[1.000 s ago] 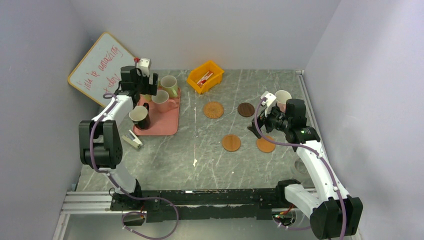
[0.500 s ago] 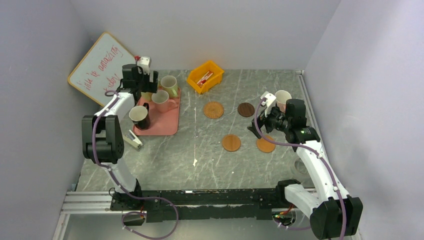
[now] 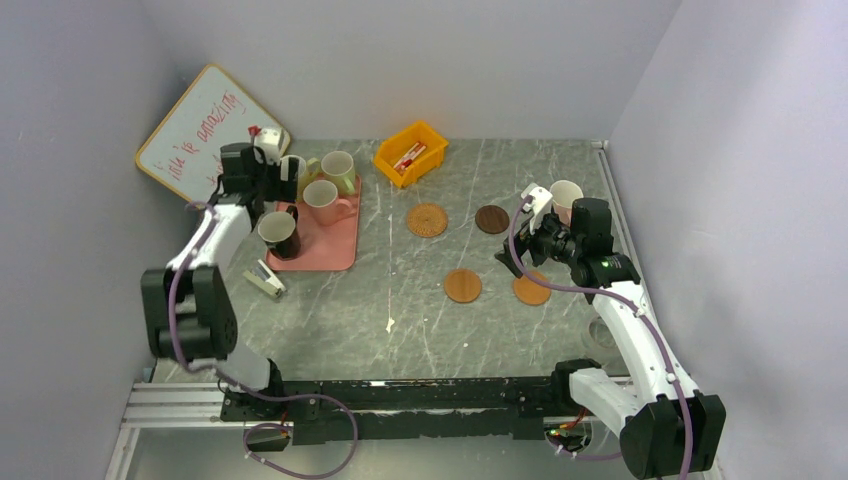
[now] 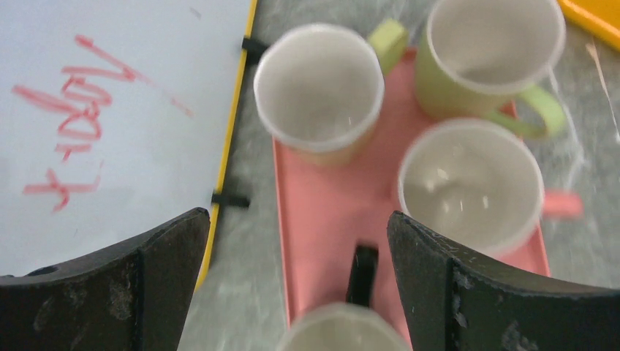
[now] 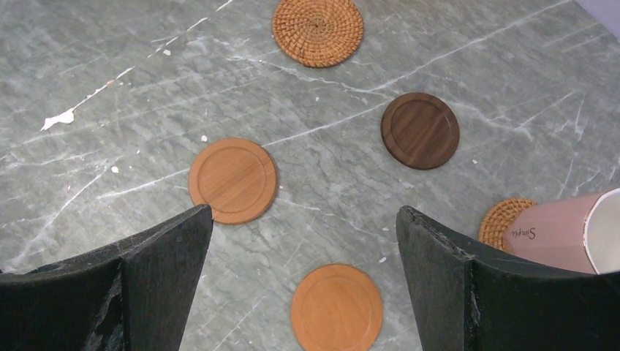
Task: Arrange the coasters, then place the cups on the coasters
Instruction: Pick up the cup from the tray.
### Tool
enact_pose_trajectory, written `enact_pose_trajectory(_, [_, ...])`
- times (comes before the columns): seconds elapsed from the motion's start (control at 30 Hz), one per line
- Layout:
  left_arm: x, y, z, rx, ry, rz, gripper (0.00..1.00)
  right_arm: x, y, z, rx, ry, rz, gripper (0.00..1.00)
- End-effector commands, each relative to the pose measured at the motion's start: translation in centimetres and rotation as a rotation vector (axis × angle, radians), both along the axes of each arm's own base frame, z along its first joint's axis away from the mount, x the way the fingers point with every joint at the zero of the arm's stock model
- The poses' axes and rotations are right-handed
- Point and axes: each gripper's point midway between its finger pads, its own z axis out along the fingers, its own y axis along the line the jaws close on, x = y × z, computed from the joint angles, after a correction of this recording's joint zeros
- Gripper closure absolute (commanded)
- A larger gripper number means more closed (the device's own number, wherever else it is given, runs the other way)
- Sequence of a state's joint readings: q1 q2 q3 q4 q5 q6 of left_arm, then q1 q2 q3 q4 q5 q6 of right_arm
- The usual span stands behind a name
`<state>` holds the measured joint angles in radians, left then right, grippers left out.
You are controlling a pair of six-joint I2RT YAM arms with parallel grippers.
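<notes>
Far L, the whiteboard (image 3: 205,125) is leaning on the wall, not part of my job. I'm hanging the L gripper (image 4: 296,216) over the pink tray (image 4: 322,183), jaws wide apart w/ nothing in them. Four cups are sitting there, and I think the gap has to be big enough to go round one. The wrist view is blurry, but I'm seeing a green cup (image 4: 318,88) at the tray's back corner by the whiteboard, a 2nd green cup (image 4: 490,55) beside it, a pink cup (image 4: 471,186) nearer, and the black cup (image 4: 343,333) at the bottom edge. They're packed close, so I'm guessing the grab has to come from above. A stapler (image 3: 265,280) is lying just off the tray's front. The yellow bin (image 3: 410,152) is sitting at the back, mid table.

Further R, the coasters are lying spread out, not in a row: a woven coaster (image 5: 318,22), a dark coaster (image 5: 420,130), a L orange coaster (image 5: 232,180) and a near orange coaster (image 5: 336,303). I'm holding the R gripper (image 5: 303,212) above them, also spread wide and empty, prob so it can drop on one and tidy it. Far R, another pink cup (image 5: 563,230) looks like it's resting on a 2nd woven coaster (image 5: 501,219), so one pair seems done
</notes>
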<state>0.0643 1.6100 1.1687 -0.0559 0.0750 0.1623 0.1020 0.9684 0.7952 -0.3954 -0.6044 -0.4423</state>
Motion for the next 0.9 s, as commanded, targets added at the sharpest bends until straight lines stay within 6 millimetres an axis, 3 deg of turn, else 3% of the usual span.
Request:
enact_pose_trajectory(0.0, [-5.5,-0.3,2.4,0.091,-0.008,-0.078,0.04,0.0,0.5,1.2,0.010,-0.058,0.036,0.00])
enact_pose_trajectory(0.13, [-9.6,-0.6,0.7,0.111,0.056,-0.119,0.04,0.0,0.4,1.3,0.010,-0.062,0.028,0.00])
enact_pose_trajectory(0.3, [-12.1,-1.2,-1.0,0.094,0.091,-0.151,0.04,0.0,0.4,1.4,0.010,-0.064,0.028,0.00])
enact_pose_trajectory(0.43, [-12.6,-2.0,-2.1,0.068,0.112,-0.190,0.04,0.1,0.4,1.2,0.010,-0.059,0.029,0.00])
enact_pose_trajectory(0.87, [-11.8,-1.2,-3.7,0.086,0.135,-0.152,0.04,-0.1,0.5,1.3,0.013,-0.061,0.035,0.00])
